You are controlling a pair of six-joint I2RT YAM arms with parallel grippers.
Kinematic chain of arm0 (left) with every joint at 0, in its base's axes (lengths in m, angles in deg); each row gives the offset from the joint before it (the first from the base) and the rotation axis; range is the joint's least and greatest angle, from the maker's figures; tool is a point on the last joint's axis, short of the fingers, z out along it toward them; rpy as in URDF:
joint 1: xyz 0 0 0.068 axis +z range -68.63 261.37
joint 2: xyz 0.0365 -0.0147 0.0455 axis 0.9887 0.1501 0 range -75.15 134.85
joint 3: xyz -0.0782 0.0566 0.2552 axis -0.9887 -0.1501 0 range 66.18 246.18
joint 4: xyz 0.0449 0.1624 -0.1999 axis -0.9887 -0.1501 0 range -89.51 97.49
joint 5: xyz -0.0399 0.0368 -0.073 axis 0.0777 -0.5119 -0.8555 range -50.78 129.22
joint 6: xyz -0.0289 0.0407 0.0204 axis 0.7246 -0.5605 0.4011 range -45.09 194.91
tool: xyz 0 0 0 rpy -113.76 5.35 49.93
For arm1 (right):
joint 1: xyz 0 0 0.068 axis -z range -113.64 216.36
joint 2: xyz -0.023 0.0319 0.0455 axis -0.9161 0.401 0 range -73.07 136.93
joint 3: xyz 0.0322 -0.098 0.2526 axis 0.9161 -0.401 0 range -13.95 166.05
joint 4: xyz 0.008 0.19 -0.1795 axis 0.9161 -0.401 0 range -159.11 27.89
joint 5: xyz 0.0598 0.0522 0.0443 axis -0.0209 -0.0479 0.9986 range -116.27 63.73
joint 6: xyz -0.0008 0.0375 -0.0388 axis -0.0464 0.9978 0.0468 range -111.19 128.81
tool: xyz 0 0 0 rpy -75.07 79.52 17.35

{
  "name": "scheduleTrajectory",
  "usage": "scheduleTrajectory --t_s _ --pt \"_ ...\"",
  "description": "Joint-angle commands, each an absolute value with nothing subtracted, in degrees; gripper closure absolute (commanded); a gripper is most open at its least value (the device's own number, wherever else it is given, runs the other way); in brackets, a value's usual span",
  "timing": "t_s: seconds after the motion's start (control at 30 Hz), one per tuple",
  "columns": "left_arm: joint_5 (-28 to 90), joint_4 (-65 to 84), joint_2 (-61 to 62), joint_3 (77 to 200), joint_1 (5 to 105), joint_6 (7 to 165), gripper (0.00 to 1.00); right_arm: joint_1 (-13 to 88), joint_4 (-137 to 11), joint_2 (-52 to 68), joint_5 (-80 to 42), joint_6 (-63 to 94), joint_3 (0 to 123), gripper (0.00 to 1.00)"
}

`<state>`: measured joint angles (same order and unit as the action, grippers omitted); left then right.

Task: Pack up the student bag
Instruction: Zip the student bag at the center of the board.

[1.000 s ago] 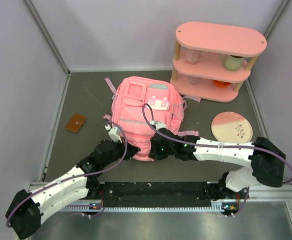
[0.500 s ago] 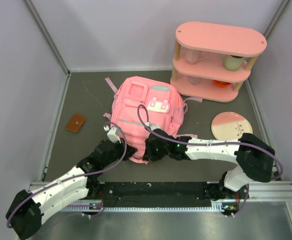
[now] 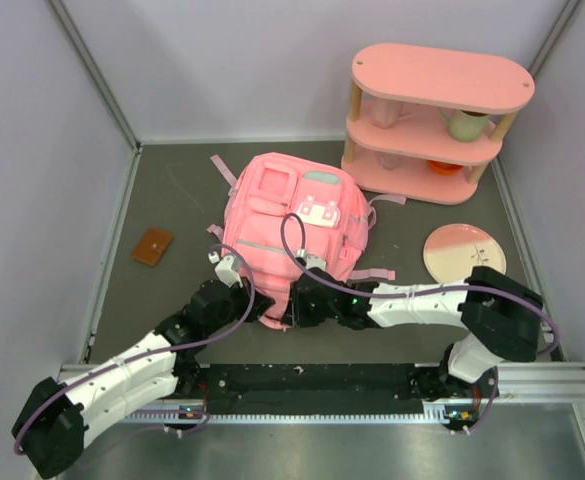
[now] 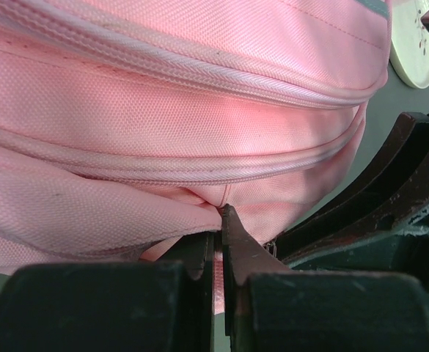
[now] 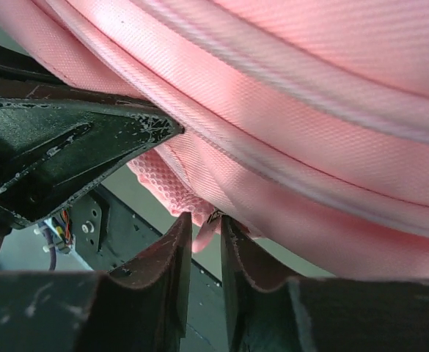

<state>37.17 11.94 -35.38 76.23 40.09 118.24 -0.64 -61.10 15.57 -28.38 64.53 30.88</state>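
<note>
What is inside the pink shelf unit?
On the middle shelf of the shelf unit, a pink cup and a pale green cup; on the bottom shelf, something orange. The board above hides the rest of each.

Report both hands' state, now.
Left hand: closed, pinching student bag fabric.
Right hand: nearly closed at the bag's edge; grip cannot be told.

Readable text: none in any view.
student bag (image 3: 272,215), white patch (image 3: 320,211): marks too small to read.
plate (image 3: 450,246): a drawn sprig only, no lettering that can be made out.
</note>
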Motion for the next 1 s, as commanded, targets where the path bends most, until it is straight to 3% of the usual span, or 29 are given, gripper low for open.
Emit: scheduleTrajectory --t_s 0.0,0.37,0.47,0.53,0.57,0.87,0.97 --pt "32.0 23.7 -36.0 77.7 39.4 119.2 1.00 -3.2 -65.2 19.2 -30.5 64.4 35.6 0.78" --pt "31.9 24.2 -35.3 77.8 39.3 119.2 1.00 -7.0 -84.6 25.1 -43.6 62.2 47.6 0.69" --pt "31.9 24.1 -35.4 77.9 39.4 119.1 1.00 -7.6 -87.1 26.8 -45.3 62.2 48.7 0.81" --pt "32.0 24.0 -35.4 77.9 39.3 119.1 1.00 -7.6 -88.3 27.8 -45.9 62.7 48.9 0.97" --pt "31.9 24.0 -35.5 77.8 39.4 119.2 1.00 -7.6 -88.7 28.0 -46.1 63.7 48.7 1.00" --pt "33.1 21.8 -37.6 77.3 39.3 118.7 1.00 -7.4 -85.7 19.6 -48.2 64.9 41.5 1.00" --pt "33.9 21.7 -38.1 77.1 39.3 118.7 1.00 -5.5 -81.8 14.1 -42.9 63.2 35.6 1.00"
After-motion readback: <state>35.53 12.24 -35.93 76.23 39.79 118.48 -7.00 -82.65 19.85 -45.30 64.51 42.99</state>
